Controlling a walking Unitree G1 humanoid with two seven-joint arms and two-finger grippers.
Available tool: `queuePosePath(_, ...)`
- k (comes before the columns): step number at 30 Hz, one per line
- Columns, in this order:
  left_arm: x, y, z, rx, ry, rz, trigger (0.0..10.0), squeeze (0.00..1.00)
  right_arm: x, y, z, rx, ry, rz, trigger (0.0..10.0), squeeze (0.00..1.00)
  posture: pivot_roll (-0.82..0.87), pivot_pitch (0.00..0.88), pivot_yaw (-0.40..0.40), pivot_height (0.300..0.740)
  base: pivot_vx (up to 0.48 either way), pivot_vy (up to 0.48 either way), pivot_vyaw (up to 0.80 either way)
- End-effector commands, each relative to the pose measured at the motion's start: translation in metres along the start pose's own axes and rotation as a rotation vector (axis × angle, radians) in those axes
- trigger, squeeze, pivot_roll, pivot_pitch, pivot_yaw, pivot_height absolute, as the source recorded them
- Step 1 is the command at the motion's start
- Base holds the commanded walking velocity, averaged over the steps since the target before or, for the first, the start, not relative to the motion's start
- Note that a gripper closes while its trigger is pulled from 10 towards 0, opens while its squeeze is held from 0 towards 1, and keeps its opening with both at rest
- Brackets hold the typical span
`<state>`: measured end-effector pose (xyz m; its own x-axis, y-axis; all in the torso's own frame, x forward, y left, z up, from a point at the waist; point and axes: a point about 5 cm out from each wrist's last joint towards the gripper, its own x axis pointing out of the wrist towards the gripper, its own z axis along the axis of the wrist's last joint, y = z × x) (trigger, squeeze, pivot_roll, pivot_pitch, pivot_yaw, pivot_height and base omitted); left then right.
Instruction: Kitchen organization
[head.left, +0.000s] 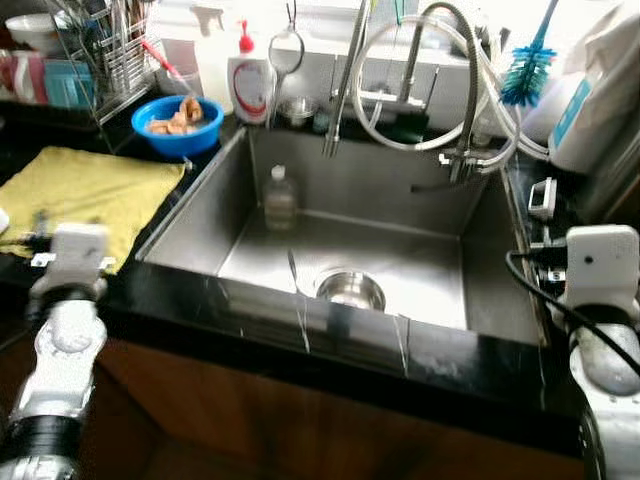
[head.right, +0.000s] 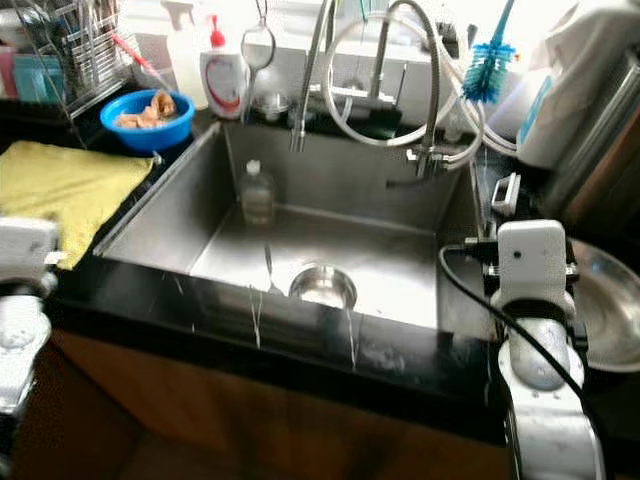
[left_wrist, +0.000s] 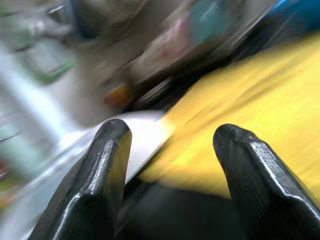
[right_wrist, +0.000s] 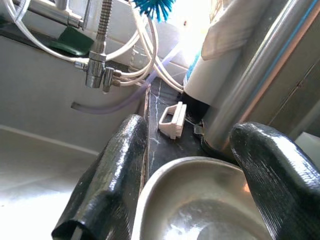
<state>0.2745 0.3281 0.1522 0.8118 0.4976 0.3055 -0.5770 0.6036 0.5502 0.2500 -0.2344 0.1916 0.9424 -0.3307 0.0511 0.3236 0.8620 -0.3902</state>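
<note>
While both gape empty, right tool (right_wrist: 192, 185) hovers over steel bowl (right_wrist: 200, 200).

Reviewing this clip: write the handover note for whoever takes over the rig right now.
Left gripper: open, holding nothing, over the yellow cloth on the counter left of the sink.
Right gripper: open, holding nothing, above the steel bowl on the right counter.
In the sink: a small bottle standing at the back wall.
Blue bowl with food sits behind the cloth.
Done: nothing visibly picked up.
Left: all of the tidying.
</note>
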Motion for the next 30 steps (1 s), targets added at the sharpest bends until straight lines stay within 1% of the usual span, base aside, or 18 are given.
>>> queuePosePath(1,-0.009,0.019,-0.015,0.106,0.063,0.066,10.0,0.00,0.001,0.002,-0.004,-0.010,0.014,0.010,10.0,0.00,0.09,0.000,-0.035,0.740,0.000,0.000,0.00)
queuePosePath(2,-0.018,0.024,-0.031,0.152,0.130,0.069,10.0,0.00,0.003,0.003,-0.004,-0.010,0.014,0.014,10.0,0.00,0.10,0.000,-0.032,0.740,0.000,0.000,0.00)
queuePosePath(3,-0.018,0.024,-0.031,0.152,0.130,0.069,10.0,0.00,0.003,0.003,-0.004,-0.010,0.014,0.014,10.0,0.00,0.10,0.000,-0.032,0.740,0.000,0.000,0.00)
queuePosePath(5,-0.028,0.027,-0.049,0.194,0.215,0.074,10.0,0.00,0.004,0.004,-0.004,-0.011,0.012,0.016,10.0,0.00,0.10,0.000,-0.026,0.740,0.000,0.000,0.00)
queuePosePath(6,-0.028,0.027,-0.049,0.194,0.215,0.074,10.0,0.00,0.004,0.004,-0.004,-0.011,0.012,0.016,10.0,0.00,0.10,0.000,-0.026,0.740,0.000,0.000,0.00)
queuePosePath(7,-0.036,0.030,-0.063,0.228,0.280,0.075,10.0,0.00,0.005,0.004,-0.003,-0.012,0.009,0.013,10.0,0.00,0.10,0.000,-0.023,0.740,0.000,0.000,0.00)
queuePosePath(12,-0.054,0.033,-0.093,0.259,0.481,0.068,10.0,0.00,0.005,0.001,-0.004,-0.016,0.010,0.002,10.0,0.00,0.10,0.000,-0.014,0.740,0.000,0.000,0.00)
queuePosePath(15,-0.063,0.019,-0.111,0.279,0.584,-0.068,10.0,0.00,0.004,-0.002,-0.004,-0.016,0.012,-0.013,10.0,0.00,0.10,0.000,-0.011,0.740,0.000,0.000,0.00)
queuePosePath(16,-0.071,0.007,-0.120,0.274,0.648,-0.152,10.0,0.00,0.005,-0.002,-0.004,-0.015,0.013,-0.020,10.0,0.00,0.10,0.000,-0.008,0.740,0.000,0.000,0.00)
queuePosePath(17,-0.076,-0.003,-0.126,0.309,0.678,-0.248,10.0,0.00,0.005,-0.002,-0.004,-0.014,0.011,-0.020,10.0,0.00,0.10,0.000,-0.005,0.740,0.000,0.000,0.00)
queuePosePath(18,-0.076,-0.003,-0.126,0.309,0.678,-0.248,10.0,0.00,0.005,-0.002,-0.004,-0.014,0.011,-0.020,10.0,0.00,0.10,0.000,-0.005,0.740,0.000,0.000,0.00)
queuePosePath(20,-0.082,-0.023,-0.129,0.312,0.702,-0.384,10.0,0.00,0.005,-0.002,-0.003,-0.010,0.008,-0.026,10.0,0.00,0.09,0.000,0.000,0.740,0.000,0.000,0.00)
queuePosePath(21,-0.082,-0.023,-0.129,0.312,0.702,-0.384,10.0,0.00,0.005,-0.002,-0.003,-0.010,0.008,-0.026,10.0,0.00,0.09,0.000,0.000,0.740,0.000,0.000,0.00)
queuePosePath(22,-0.088,-0.037,-0.129,0.319,0.715,-0.500,10.0,0.00,0.004,-0.003,-0.002,-0.005,0.008,-0.034,10.0,0.00,0.08,0.000,0.002,0.740,0.000,0.000,0.00)
queuePosePath(25,-0.096,-0.056,-0.129,0.348,0.718,-0.647,10.0,0.00,0.004,-0.004,-0.001,0.004,0.007,-0.046,10.0,0.00,0.07,0.000,0.001,0.740,0.000,0.000,0.00)
queuePosePath(26,-0.101,-0.068,-0.127,0.303,0.730,-0.711,10.0,0.00,0.004,-0.004,-0.002,0.019,0.013,-0.051,10.0,0.00,0.06,0.000,-0.002,0.740,0.000,0.000,0.00)
queuePosePath(29,-0.113,-0.089,-0.123,0.284,0.727,-0.863,10.0,0.00,0.002,-0.001,-0.007,0.053,0.041,-0.051,10.0,0.00,0.06,0.000,-0.008,0.740,0.000,0.000,0.00)
queuePosePath(30,-0.119,-0.099,-0.120,0.331,0.686,-0.953,10.0,0.00,0.001,0.000,-0.009,0.076,0.059,-0.059,10.0,0.00,0.05,0.000,-0.010,0.740,0.000,0.000,0.00)
